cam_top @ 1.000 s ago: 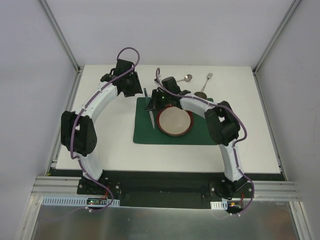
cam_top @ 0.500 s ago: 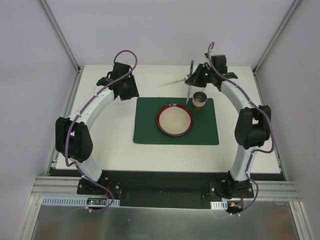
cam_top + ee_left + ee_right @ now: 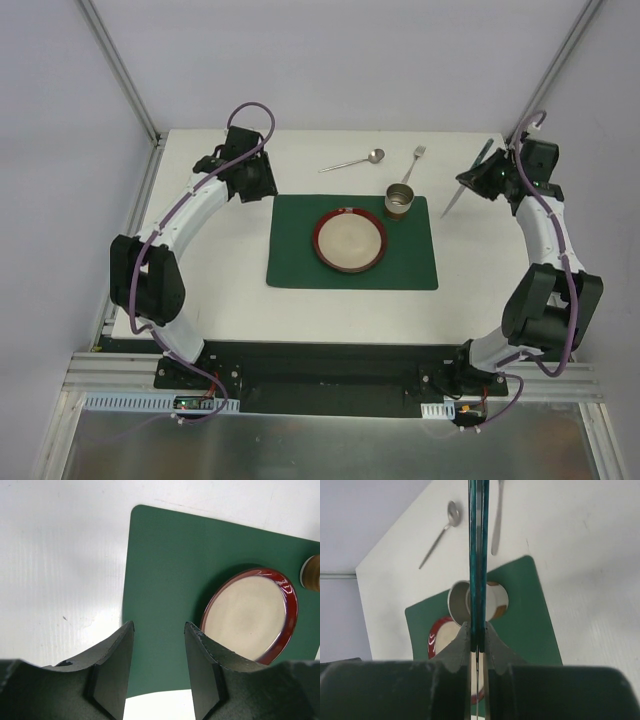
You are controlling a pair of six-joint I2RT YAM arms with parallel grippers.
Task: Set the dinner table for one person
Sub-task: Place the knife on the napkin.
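Right wrist view only: right gripper point(image 3: 477, 640) jaws pinch the teal-handled knife point(image 3: 476, 555), seen edge-on. Left wrist view only: left gripper point(image 3: 159, 640) jaws spread above the mat point(image 3: 165, 580) edge. Top view: matte white table point(image 3: 220, 280) lies between metal rails point(image 3: 121, 70). A glossy, red-rimmed round plate point(image 3: 350, 241) sits on the green mat.
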